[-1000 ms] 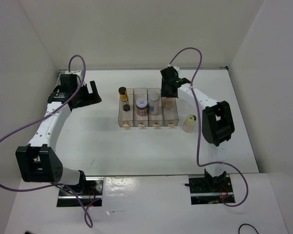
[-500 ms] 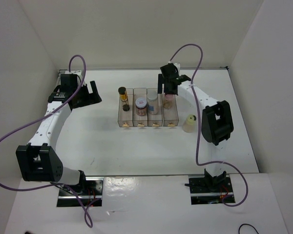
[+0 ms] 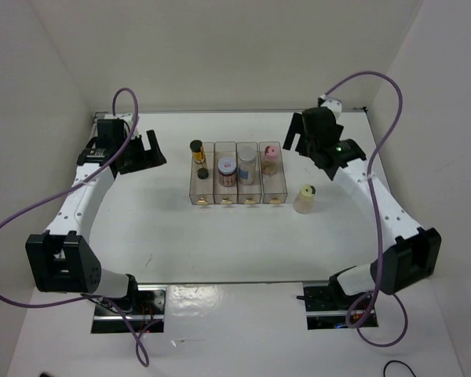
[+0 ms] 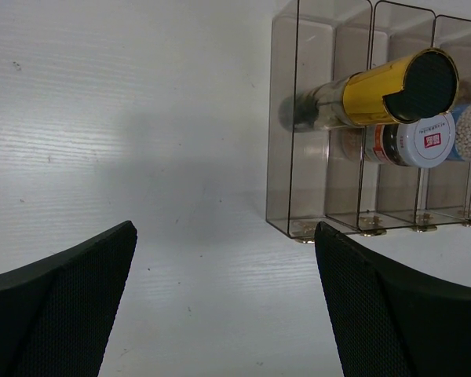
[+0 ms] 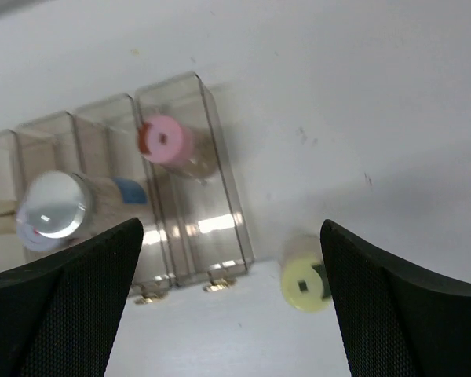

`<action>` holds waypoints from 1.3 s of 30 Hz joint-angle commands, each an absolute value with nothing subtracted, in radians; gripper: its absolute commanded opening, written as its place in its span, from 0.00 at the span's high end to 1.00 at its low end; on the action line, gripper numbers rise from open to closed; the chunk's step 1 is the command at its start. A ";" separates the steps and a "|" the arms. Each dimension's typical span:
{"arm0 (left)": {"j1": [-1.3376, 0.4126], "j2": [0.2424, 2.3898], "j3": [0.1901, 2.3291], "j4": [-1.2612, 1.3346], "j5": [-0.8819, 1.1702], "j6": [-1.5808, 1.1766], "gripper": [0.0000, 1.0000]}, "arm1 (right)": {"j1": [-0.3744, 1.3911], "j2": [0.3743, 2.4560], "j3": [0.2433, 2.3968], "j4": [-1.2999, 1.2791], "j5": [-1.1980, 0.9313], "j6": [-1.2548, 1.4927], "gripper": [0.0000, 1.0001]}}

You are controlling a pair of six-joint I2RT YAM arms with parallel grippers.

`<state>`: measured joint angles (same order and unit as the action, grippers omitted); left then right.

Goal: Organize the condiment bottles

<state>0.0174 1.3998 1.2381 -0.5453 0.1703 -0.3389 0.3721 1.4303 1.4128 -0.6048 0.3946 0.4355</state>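
Observation:
A clear four-slot tray (image 3: 276, 188) holds, from left to right, the slim amber bottle with a black cap (image 3: 198, 157), the lilac-lidded brown jar (image 3: 228, 169), the pale-blue-lidded clear jar (image 3: 246, 163) and the pink-capped bottle (image 3: 271, 157). The cream yellow-capped bottle (image 3: 304, 198) stands on the table just right of the tray. My right gripper (image 3: 296, 141) hovers open and empty to the right of the pink-capped bottle (image 5: 163, 140), above the cream bottle (image 5: 304, 279). My left gripper (image 3: 145, 149) is open and empty, left of the tray, facing the amber bottle (image 4: 377, 94).
White walls enclose the table on the left, back and right. Purple cables loop above both arms. The tray's front edge carries small brass fittings (image 4: 369, 230). Bare white table lies in front of the tray.
My right gripper opened and let go of the pink-capped bottle in the rightmost slot, then lifted away to the right. The left arm stayed still.

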 commanded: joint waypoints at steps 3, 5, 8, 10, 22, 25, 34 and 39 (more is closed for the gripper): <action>0.023 1.423 1.235 -0.495 0.206 -0.333 0.00 | 0.357 1.342 1.189 -0.667 0.353 0.560 0.02; 0.023 1.437 1.226 -0.482 0.181 -0.345 0.00 | 0.357 1.324 1.123 -0.676 0.344 0.580 0.02; 0.023 1.479 1.226 -0.472 0.181 -0.368 0.00 | 0.348 1.313 1.059 -0.676 0.324 0.601 0.02; 0.023 1.494 1.226 -0.472 0.181 -0.368 0.00 | 0.348 1.313 1.025 -0.664 0.313 0.611 0.02; 0.023 1.517 1.226 -0.463 0.201 -0.368 0.00 | 0.348 1.422 1.003 -0.629 0.382 0.611 0.09; 0.023 1.517 1.226 -0.463 0.201 -0.359 0.00 | 0.337 1.445 1.012 -0.620 0.391 0.601 0.16; 0.023 1.526 1.226 -0.463 0.210 -0.359 0.00 | 0.318 1.466 1.022 -0.614 0.402 0.592 0.69; 0.023 1.536 1.226 -0.463 0.235 -0.359 0.00 | 0.318 1.431 1.122 -0.699 0.414 0.588 0.87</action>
<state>0.0174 1.5208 1.2232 -0.4927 0.1967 -0.3477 0.3225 1.4567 1.0267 -0.6647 0.3748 0.5861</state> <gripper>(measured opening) 1.000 0.569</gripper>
